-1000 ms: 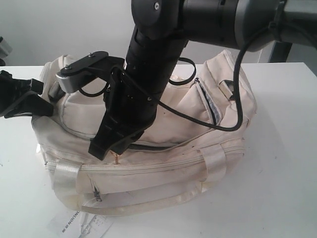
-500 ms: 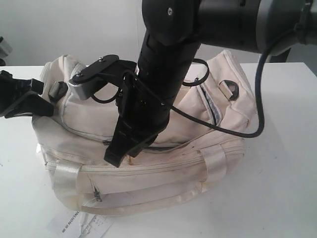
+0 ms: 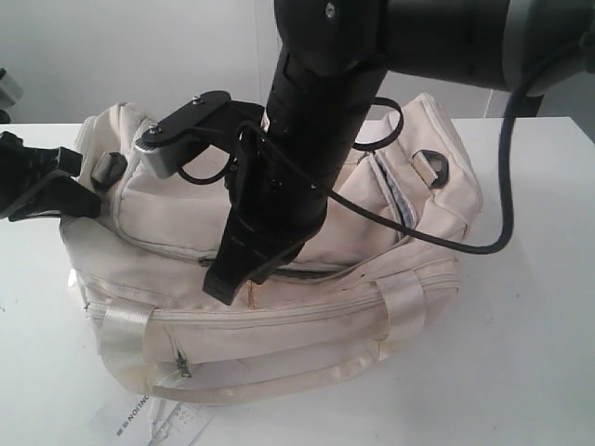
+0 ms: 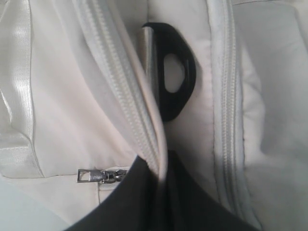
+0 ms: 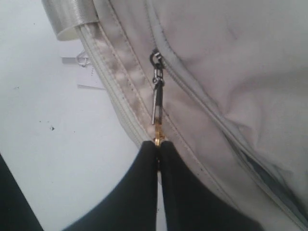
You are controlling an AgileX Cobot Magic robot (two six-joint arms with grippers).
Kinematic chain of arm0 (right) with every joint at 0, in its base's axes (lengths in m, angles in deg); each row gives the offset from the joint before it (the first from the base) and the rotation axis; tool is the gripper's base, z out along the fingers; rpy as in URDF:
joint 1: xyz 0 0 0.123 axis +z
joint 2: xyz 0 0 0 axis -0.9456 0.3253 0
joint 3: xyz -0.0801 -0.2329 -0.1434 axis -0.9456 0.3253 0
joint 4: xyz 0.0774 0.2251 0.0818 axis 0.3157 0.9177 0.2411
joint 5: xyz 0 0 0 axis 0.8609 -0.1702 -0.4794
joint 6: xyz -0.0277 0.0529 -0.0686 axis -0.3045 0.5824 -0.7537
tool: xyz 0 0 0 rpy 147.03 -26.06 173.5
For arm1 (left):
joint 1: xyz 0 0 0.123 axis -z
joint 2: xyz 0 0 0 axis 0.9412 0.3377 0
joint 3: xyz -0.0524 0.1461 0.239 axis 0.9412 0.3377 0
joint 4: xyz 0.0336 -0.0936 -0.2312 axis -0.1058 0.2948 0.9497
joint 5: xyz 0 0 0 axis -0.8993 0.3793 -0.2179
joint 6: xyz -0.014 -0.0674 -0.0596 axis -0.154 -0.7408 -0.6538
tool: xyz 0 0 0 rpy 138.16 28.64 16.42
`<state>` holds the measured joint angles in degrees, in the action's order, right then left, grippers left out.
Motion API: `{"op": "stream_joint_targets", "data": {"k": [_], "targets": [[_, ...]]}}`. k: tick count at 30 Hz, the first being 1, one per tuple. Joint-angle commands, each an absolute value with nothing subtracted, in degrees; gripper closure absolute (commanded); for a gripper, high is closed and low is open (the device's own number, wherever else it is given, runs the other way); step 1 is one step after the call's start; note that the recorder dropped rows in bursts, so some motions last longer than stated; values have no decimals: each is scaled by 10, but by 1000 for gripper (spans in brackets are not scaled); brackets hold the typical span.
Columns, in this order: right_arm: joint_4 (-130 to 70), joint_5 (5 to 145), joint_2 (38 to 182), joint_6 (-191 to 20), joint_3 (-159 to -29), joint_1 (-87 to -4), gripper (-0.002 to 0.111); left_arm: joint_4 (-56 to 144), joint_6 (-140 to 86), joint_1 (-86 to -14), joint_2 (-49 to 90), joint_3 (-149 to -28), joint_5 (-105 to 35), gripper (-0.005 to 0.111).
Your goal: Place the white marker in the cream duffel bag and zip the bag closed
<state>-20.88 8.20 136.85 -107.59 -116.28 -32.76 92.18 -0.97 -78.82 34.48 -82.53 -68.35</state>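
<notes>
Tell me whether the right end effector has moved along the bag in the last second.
Yes. The right end effector, shut on the zipper pull, has slid rightward along the bag, toward the D-ring.

Cannot see the middle of the cream duffel bag (image 3: 167, 209) behind the right arm (image 3: 307, 121), itself cut by the upper edge. Cannot read the paper tag (image 3: 153, 423), clipped at the lower edge. Cannot make out the zipper pull's (image 5: 157, 103) tip, pinched between the right gripper's (image 5: 158, 147) jaws.

I am seeing the cream duffel bag (image 3: 353, 325), its silver zip pull (image 5: 156, 101), black D-ring (image 4: 178, 72), white tag (image 3: 153, 420) at seven o'clock
</notes>
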Motion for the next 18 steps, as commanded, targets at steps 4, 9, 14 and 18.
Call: {"op": "stream_joint_targets", "data": {"k": [4,9,14,18], "targets": [[-234,52,1334,-1073,-1156,-329,108,924,-6,-788,344,-823,-671,107],[-266,52,1312,-1065,-1156,-329,108,924,-6,-788,344,-823,-671,107],[-286,52,1291,-1053,-1156,-335,108,924,-6,-788,344,-823,-671,107],[-283,52,1283,-1050,-1156,-341,108,922,-6,-788,344,-823,-671,107]]}}
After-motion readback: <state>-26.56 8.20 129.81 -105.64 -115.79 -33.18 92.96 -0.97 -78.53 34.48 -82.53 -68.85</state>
